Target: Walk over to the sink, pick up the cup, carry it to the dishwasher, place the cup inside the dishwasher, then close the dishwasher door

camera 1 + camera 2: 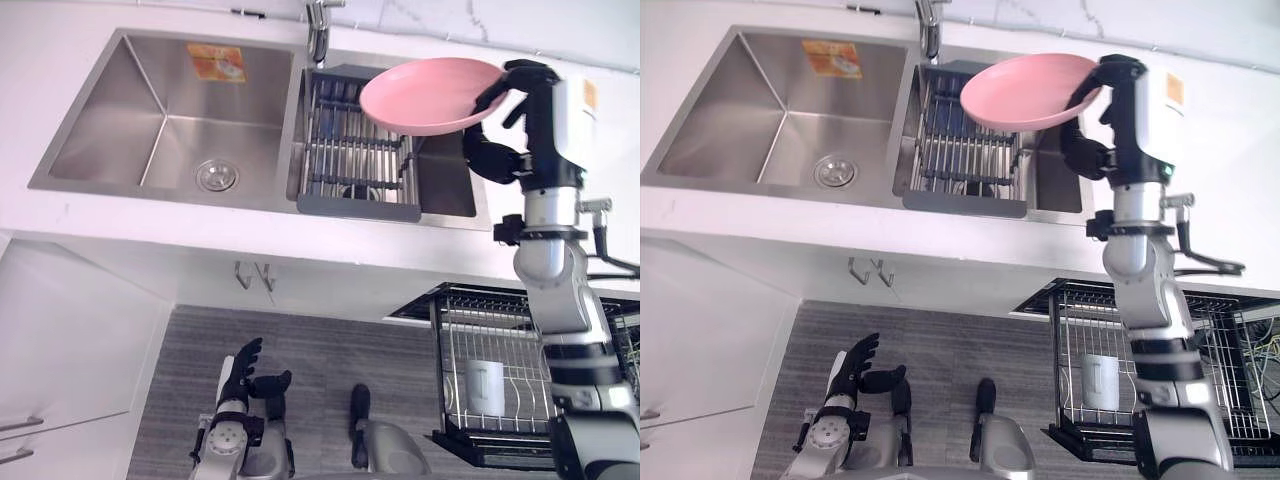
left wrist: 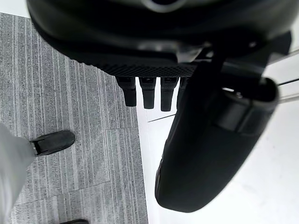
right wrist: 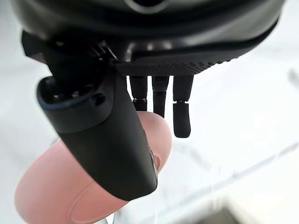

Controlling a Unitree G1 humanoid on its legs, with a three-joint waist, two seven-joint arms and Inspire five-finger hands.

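Although the job says cup, what the right hand (image 1: 497, 150) actually has is a pink plate (image 1: 430, 95), pinched by the rim and held up over the right side of the sink (image 1: 120, 110). So I'd call this the carry step, just getting going. Next it needs to bring the plate down to the pulled-out dishwasher basket (image 1: 470, 320) at the lower right and keep it level on the way.

Containers: the sink's left half has nothing in it but the drain (image 1: 216, 176). The right half holds a wire dish rack (image 1: 345, 150) with maybe something dark at the bottom, can't really tell. A white cup (image 1: 485, 385) already lies on its side in the dishwasher basket.

The left hand (image 1: 245, 375) hangs low over the floor (image 1: 330, 350), fingers loose, holding nothing.

Left wrist view: same story, straight fingers over grey floor.

Right wrist view: thumb clamped against the underside of the plate, fingers going down behind it.
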